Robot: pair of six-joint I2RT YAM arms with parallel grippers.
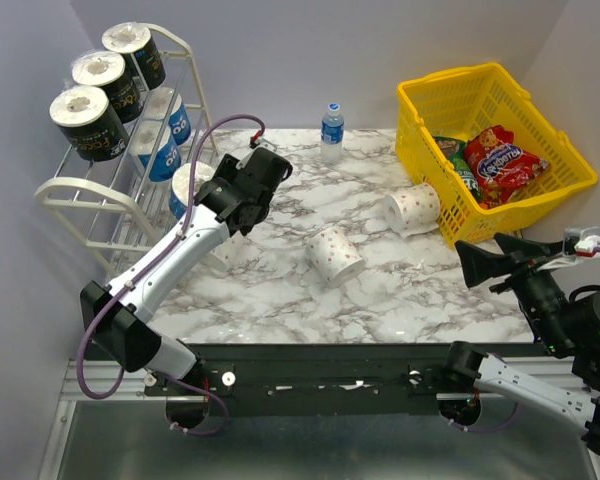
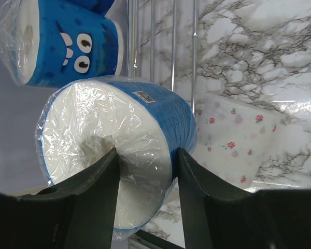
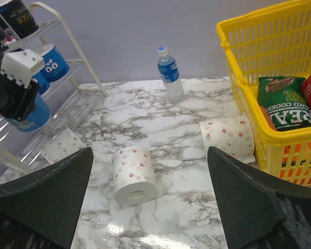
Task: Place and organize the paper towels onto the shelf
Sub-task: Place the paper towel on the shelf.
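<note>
1. The shelf (image 1: 80,190), a white slanted wire rack, stands at the far left of a marble table (image 1: 280,300).
2. The left gripper (image 1: 202,190) is clenched on a blue roll (image 2: 119,135). It holds the roll at the front of the shelf, beside the middle tier. Whether the roll rests on the bars cannot be told.
3. The right gripper (image 1: 478,265) hangs at the near right with its jaws spread wide, holding nothing.
4. There are nine paper towels in all.
   - Three black rolls (image 1: 90,115) line the top tier.
   - Three are blue: two on the middle tier, plus the held one.
   - Three are white dotted rolls (image 1: 335,255): one lies mid-table, one lies just beside the basket, and one lies at the foot of the shelf.
5. Each roll is probably light and soft, so it would dent under a hard squeeze. The clear film wrap looks slick and crinkly.
6. A gentle pinch across the round body, near its middle, seems the safest hold. A roll lying on its side may roll away when nudged.
7. One yellow basket (image 1: 480,100) of snack packets sits at the far right.
8. One water bottle (image 1: 331,130) stands at the far centre.
</note>
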